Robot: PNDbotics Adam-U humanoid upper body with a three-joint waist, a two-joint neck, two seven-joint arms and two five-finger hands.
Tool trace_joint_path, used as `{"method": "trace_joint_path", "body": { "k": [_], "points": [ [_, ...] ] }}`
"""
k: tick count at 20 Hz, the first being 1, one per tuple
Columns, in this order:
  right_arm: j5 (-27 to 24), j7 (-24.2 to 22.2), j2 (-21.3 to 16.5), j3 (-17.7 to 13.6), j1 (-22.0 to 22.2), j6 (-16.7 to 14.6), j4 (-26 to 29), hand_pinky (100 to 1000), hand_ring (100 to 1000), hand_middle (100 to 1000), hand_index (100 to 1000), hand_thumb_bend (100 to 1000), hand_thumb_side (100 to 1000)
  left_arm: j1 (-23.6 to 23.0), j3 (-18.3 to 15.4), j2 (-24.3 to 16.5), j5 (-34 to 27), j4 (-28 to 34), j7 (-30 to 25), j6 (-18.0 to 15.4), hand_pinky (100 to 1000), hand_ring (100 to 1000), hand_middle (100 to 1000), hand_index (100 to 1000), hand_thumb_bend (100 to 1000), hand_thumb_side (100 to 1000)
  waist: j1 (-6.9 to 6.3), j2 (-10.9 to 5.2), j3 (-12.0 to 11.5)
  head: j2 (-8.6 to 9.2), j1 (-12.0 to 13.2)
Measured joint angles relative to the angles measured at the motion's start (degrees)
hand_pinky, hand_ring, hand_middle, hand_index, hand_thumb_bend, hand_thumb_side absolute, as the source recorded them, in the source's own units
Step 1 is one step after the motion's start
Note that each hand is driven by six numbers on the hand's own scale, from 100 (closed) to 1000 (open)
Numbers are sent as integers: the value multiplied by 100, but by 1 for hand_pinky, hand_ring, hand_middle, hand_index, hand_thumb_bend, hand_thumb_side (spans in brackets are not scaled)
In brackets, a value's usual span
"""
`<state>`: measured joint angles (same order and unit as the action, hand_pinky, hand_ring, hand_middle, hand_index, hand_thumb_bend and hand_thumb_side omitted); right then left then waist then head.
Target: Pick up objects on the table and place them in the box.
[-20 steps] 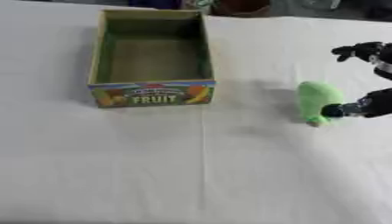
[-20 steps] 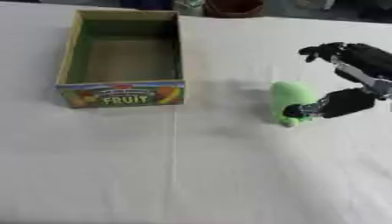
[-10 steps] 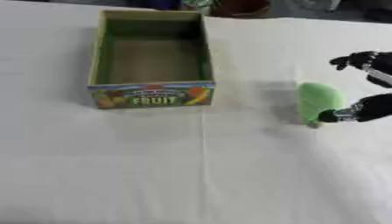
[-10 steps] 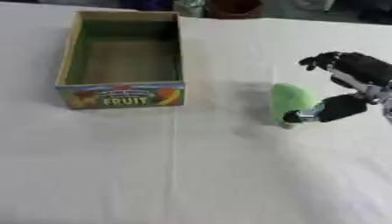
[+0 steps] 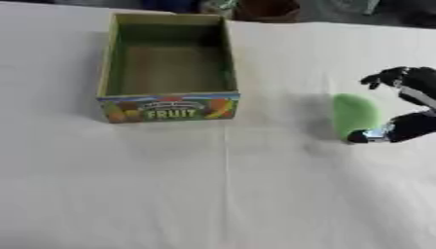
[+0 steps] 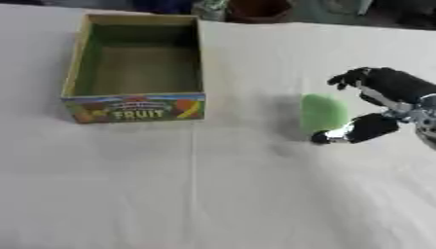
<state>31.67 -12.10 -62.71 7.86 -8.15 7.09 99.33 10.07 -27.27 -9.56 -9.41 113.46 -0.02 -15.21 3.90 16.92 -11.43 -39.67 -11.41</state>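
Note:
A light green rounded object (image 6: 323,113) lies on the white table, right of centre. My right hand (image 6: 381,99) comes in from the right edge and is open around it. The thumb tip (image 6: 330,136) sits at the object's near end and the fingers (image 6: 354,78) reach over its far end. I cannot tell whether the hand touches it. An open cardboard box (image 6: 134,108) printed FRUIT stands at the upper left, with nothing inside. My left hand does not show.
White cloth (image 5: 213,194) covers the table. Dark items (image 6: 255,7) line the far edge behind the box.
The right hand has stayed beside the green object, its thumb low at the near end. The object has not moved.

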Motion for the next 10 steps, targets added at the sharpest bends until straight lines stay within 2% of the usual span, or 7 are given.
{"method": "trace_joint_path", "body": {
  "k": [4, 10],
  "points": [
    [158, 8, 151, 125, -120, -32, -261, 829, 890, 745, 922, 736, 747, 1, 13, 2, -1, 0, -16, -11, 438, 414, 461, 576, 100, 755, 3, 10, -31, 2, -39],
    [233, -29, 244, 213, -169, -70, -367, 815, 872, 648, 866, 653, 677, 3, 28, 5, -1, 0, -28, -3, 439, 415, 461, 576, 100, 756, 15, 31, -30, 2, -41]
  ]
}}
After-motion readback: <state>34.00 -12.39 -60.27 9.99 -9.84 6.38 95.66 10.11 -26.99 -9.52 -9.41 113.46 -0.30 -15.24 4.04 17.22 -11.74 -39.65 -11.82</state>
